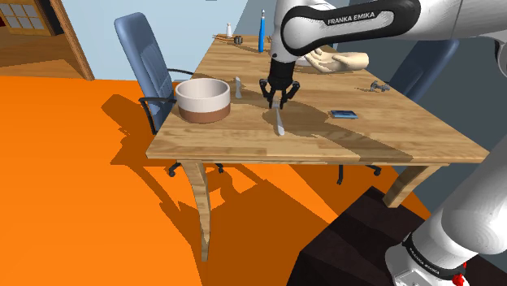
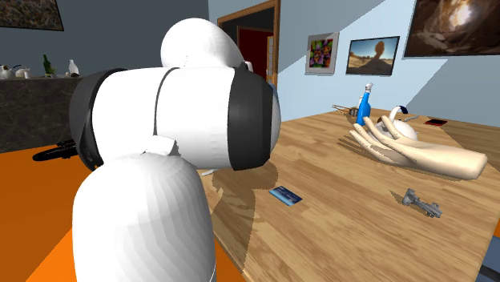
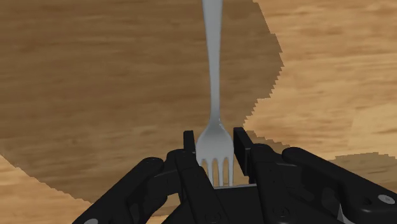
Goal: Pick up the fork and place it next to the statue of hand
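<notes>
White rounded arm links (image 1: pixel 465 32) are joined by dark joint bands (image 2: pixel 250 120). "FRANKA EMIKA" is printed in white on one black band and again on the base ring (image 1: pixel 426 258). The gripper (image 1: pixel 276 102) is all black, dotted with small pale screws (image 3: pixel 382 198). The stand (image 1: pixel 357 244) is a dark box.

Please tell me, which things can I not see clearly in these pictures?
Fork: handle end cut off by the wrist view's edge.
Hand statue: partly hidden behind the arm, shoulder view.
Small grey object beside the bowl: too small to identify, shoulder view.
</notes>
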Available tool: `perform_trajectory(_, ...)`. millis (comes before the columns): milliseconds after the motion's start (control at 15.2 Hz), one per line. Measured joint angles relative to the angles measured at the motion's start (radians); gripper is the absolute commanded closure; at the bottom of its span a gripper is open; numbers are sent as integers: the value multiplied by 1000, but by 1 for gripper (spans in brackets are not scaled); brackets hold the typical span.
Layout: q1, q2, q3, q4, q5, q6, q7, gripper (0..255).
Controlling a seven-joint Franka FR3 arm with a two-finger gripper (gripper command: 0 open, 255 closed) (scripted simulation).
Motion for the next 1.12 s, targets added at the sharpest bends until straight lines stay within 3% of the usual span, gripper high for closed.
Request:
perform_trajectory(528,1,1,1,2,2,0,-1,255)
perform_trajectory(1122,4,6,3,116,4,-115,-5,255)
